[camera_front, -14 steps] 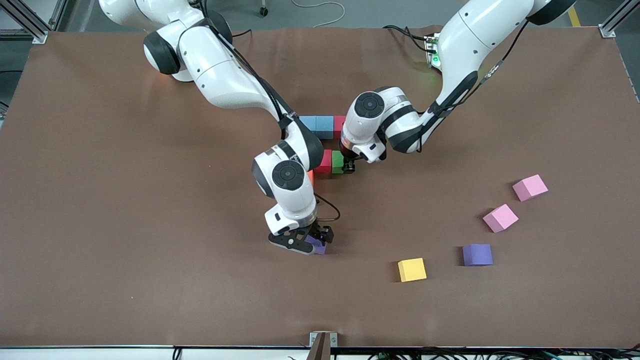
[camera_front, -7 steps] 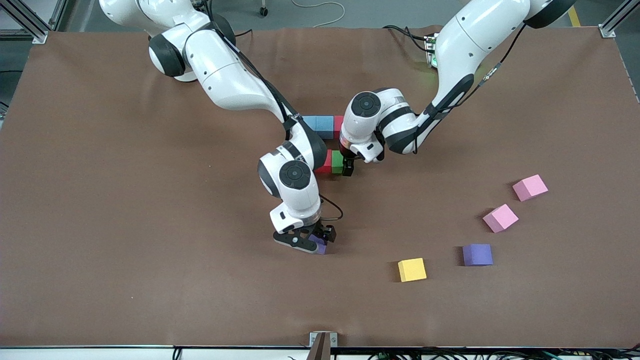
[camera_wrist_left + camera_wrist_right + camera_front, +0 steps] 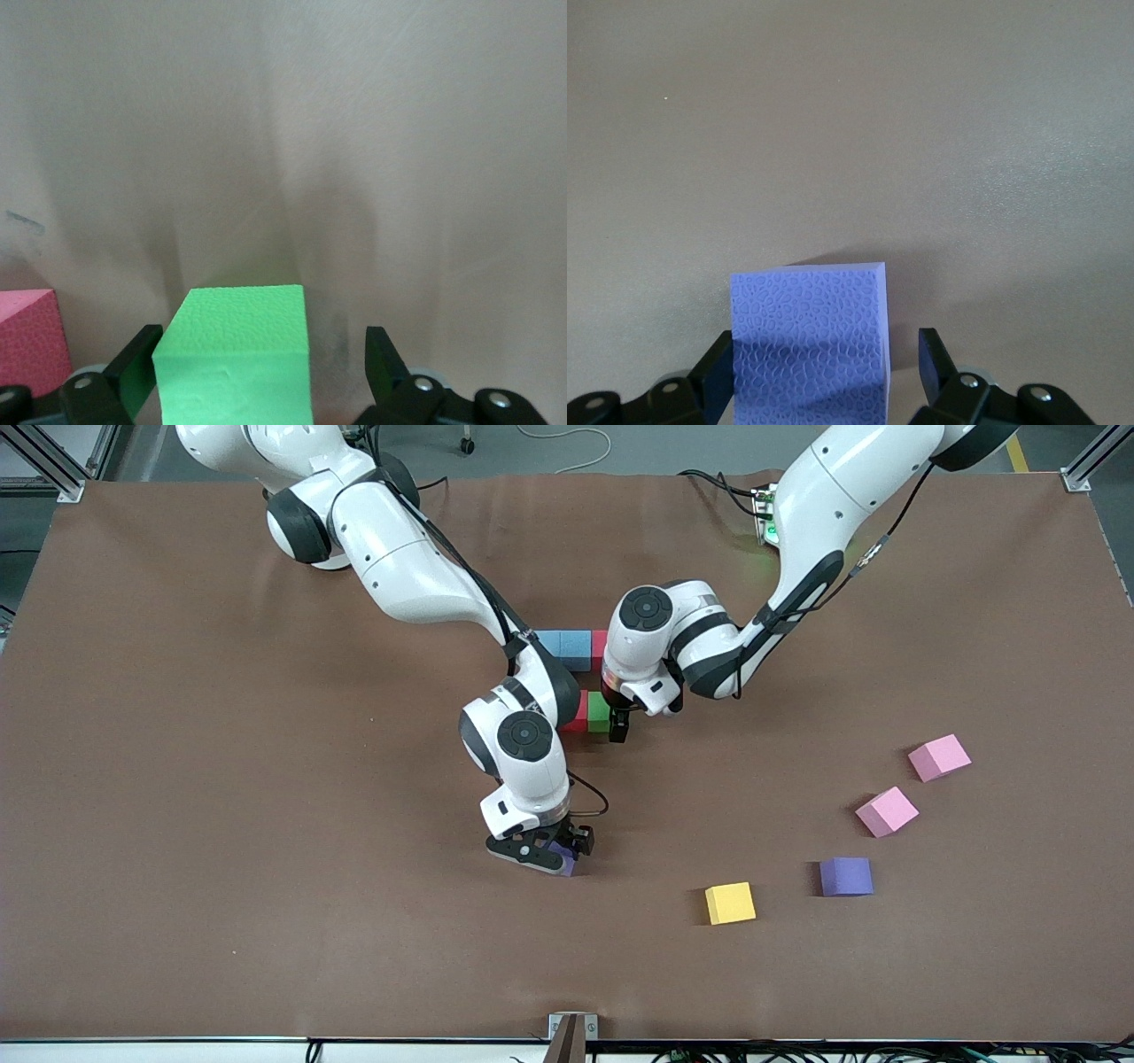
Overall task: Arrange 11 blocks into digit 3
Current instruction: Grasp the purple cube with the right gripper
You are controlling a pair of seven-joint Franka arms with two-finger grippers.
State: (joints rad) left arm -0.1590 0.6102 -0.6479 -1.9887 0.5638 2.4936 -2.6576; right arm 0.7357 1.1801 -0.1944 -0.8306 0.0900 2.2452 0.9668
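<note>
Left tool [image 3: 620,726] sits wide around the green block [image 3: 599,710], placed in the 3 [image 3: 574,648]. Right tool [image 3: 549,857], not clamped yet, straddles the purple block [image 3: 808,341] on the bench at green's 6 o'clock. Next up, I reckon: pinch, lift, carry over.

Even overhead light, soft shadows

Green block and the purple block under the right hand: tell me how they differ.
The green block sits against a red block in the row being built; the purple block between the right hand's fingers lies alone, nearer the front camera. The green block has the left hand open around it, with a gap at one finger; the right hand stands closer around the purple one. Both are textured foam cubes resting on the table.
</note>
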